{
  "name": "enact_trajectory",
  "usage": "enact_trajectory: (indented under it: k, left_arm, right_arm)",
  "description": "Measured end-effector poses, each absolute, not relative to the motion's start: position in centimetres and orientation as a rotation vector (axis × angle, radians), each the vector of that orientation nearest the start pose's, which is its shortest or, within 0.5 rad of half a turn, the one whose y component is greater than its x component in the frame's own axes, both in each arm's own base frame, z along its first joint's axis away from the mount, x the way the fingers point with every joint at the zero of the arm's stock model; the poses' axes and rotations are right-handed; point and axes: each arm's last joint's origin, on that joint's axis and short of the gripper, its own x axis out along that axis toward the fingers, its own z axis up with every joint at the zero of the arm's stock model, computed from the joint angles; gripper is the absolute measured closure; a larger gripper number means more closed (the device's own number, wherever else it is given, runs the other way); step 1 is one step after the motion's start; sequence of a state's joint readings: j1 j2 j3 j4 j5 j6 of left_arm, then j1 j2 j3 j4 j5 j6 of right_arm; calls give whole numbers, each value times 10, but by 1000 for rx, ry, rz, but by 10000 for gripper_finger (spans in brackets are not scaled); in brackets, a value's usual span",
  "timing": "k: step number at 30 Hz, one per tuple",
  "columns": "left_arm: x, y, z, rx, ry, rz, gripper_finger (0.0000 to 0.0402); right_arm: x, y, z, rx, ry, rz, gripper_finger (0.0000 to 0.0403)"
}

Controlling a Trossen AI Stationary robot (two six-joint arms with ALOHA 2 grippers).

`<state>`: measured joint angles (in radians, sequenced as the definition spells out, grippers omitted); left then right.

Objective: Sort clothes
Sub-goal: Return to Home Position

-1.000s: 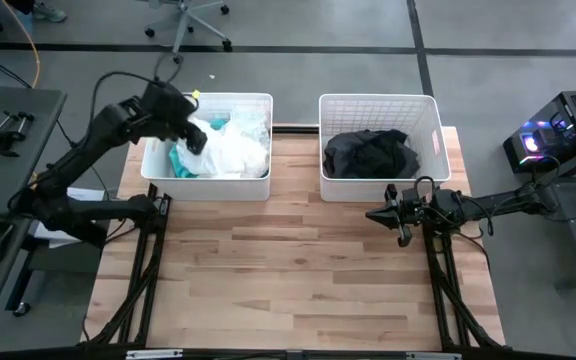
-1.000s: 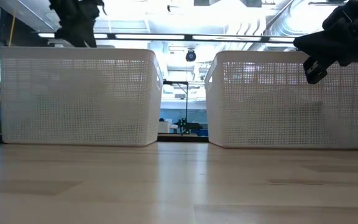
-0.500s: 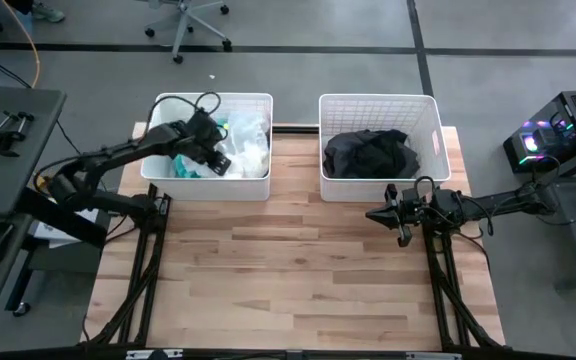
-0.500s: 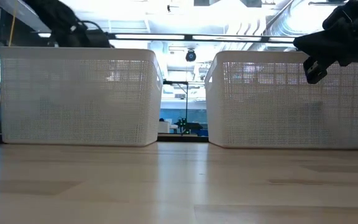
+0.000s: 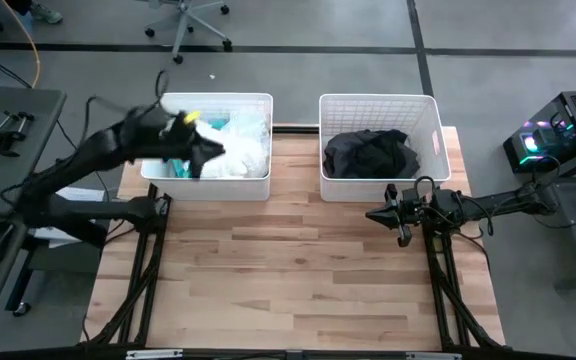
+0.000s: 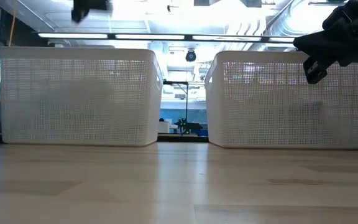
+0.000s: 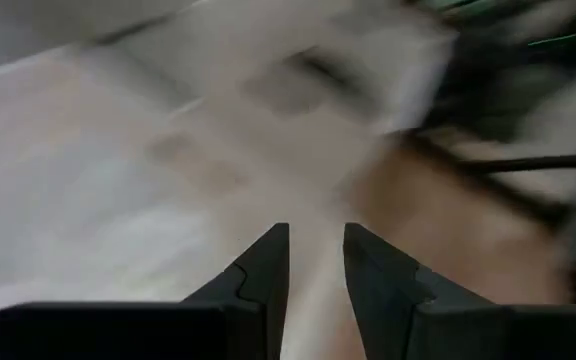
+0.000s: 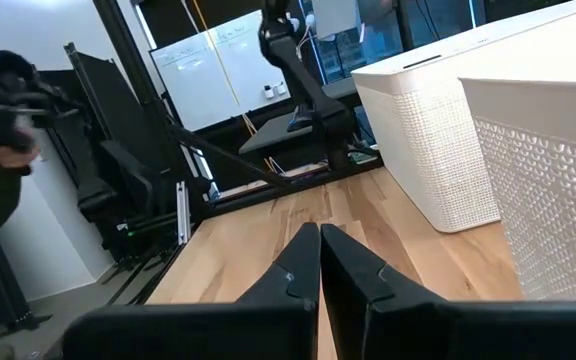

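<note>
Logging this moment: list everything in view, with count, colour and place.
left basket: 1, white mesh, far left of the table
right basket: 1, white mesh, far right of the table
light clothes: one heap, white with teal, in the left basket
dark clothes: one heap, black or dark grey, in the right basket
table: 1, light wood, under both baskets
office chair: 1, grey, on the floor beyond the table
left gripper: dark, open, empty, above the left basket
right gripper: dark, shut, empty, above the table in front of the right basket

Clothes point(image 5: 368, 152) lie in left basket point(image 5: 218, 97) and right basket point(image 5: 378, 97) at table's point(image 5: 288, 265) rear.
</note>
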<state>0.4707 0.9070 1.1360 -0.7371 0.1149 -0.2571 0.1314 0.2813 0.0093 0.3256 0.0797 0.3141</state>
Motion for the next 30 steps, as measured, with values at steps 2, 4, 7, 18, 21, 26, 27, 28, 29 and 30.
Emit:
enact_trajectory:
  k: [2,4,7,18,21,26,27,28,29,30]
  left_arm:
    - [150,48,386,-356,319,249,317]
    - [155,24,388,-304,196,75,317]
    - [168,-8,376,-207,43,-133,317]
    - [168,-48,287,-50,39,-331,321]
    - [150,-35,272,-87,18,-266,330]
    - [117,-22,251,-145,-84,-229,344]
    - [112,-21,248,-152,-112,-229,346]
    - [107,-20,244,-155,-134,-228,347]
    - [103,-19,239,-162,-155,-222,349]
    - [100,-18,234,-173,-168,-210,350]
  right_arm:
    - [114,13,174,319,-45,59,402]
    - [114,13,174,318,-45,59,402]
    - [114,13,174,314,-45,59,402]
    - [114,13,174,341,-47,51,402]
    - [114,12,174,347,-49,39,402]
    - [114,12,174,348,-49,36,402]
    - [114,12,174,349,-49,36,402]
    - [114,12,174,349,-49,36,402]
    - [114,12,174,350,-49,36,402]
    - [114,12,174,349,-49,36,402]
